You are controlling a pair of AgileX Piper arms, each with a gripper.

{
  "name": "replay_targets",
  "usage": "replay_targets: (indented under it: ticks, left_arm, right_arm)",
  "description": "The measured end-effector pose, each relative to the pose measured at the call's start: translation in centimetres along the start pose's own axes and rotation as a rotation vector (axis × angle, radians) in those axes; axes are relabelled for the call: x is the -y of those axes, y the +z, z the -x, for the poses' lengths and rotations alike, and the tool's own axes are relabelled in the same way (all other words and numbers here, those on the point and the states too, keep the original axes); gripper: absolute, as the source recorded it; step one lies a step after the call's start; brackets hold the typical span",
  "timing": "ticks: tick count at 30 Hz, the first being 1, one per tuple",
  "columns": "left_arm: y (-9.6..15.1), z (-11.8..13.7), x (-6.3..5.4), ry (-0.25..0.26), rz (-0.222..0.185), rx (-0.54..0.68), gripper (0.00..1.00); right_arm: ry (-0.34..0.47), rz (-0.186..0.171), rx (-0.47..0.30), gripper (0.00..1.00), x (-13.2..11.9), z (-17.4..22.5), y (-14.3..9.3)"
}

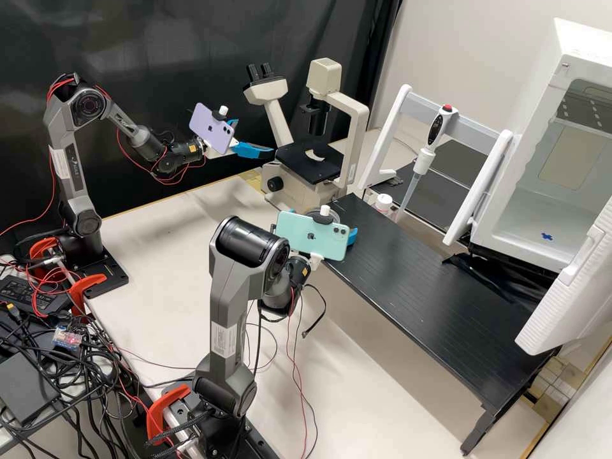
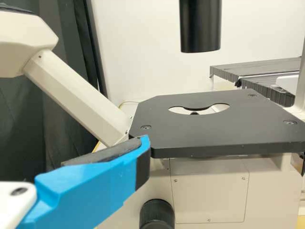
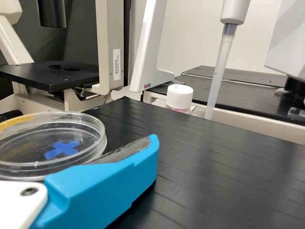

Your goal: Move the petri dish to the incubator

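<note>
In the high view the left gripper (image 1: 256, 136) stands open beside the microscope; one blue finger of this left gripper (image 2: 95, 183) shows in the left wrist view, in front of the stage. At the black raised shelf's near-left end is the right gripper (image 1: 352, 236), partly behind its phone. The right wrist view has the clear round petri dish (image 3: 52, 143), marked with a blue cross, against the inner side of a finger of the right gripper (image 3: 109, 181), which is shut on it. The white incubator (image 1: 532, 207) stands open at the right, a blue cross on its floor.
The microscope stage (image 1: 309, 164) rises beyond the shelf (image 1: 440, 299). A pipette (image 1: 424, 156) hangs on a stand behind the shelf, near a white-capped bottle (image 1: 383, 203). The incubator's open door (image 1: 574, 287) juts over the shelf's right end.
</note>
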Motion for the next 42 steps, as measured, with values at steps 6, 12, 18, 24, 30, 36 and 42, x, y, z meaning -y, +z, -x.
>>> replay_targets:
  ticks: [6, 12, 18, 24, 30, 36, 42]
  left_arm:
    - [0.0, 0.0, 0.0, 0.0, 0.0, 0.0, 1.0]
    - [0.0, 0.0, 0.0, 0.0, 0.0, 0.0, 1.0]
    - [0.0, 0.0, 0.0, 0.0, 0.0, 0.0, 1.0]
    - [0.0, 0.0, 0.0, 0.0, 0.0, 0.0, 1.0]
    - [0.0, 0.0, 0.0, 0.0, 0.0, 0.0, 1.0]
    - [0.0, 0.0, 0.0, 0.0, 0.0, 0.0, 1.0]
    - [0.0, 0.0, 0.0, 0.0, 0.0, 0.0, 1.0]
  right_arm:
    - [0.001, -0.004, 0.002, 0.0, -0.1, -0.21, 0.19]
    - [-0.008, -0.002, 0.002, 0.0, -0.04, -0.29, 0.38]
    - [-0.015, 0.001, -0.01, 0.0, 0.0, -0.37, 0.25]
    - [-0.014, 0.002, -0.012, 0.0, -0.04, -0.42, 0.21]
    - [-0.018, 0.003, -0.009, 0.0, -0.06, -0.52, 0.21]
    - [-0.022, -0.017, -0.007, 0.0, -0.05, -0.57, 0.21]
    - [-0.02, -0.015, 0.002, 0.0, -0.29, -0.5, 0.35]
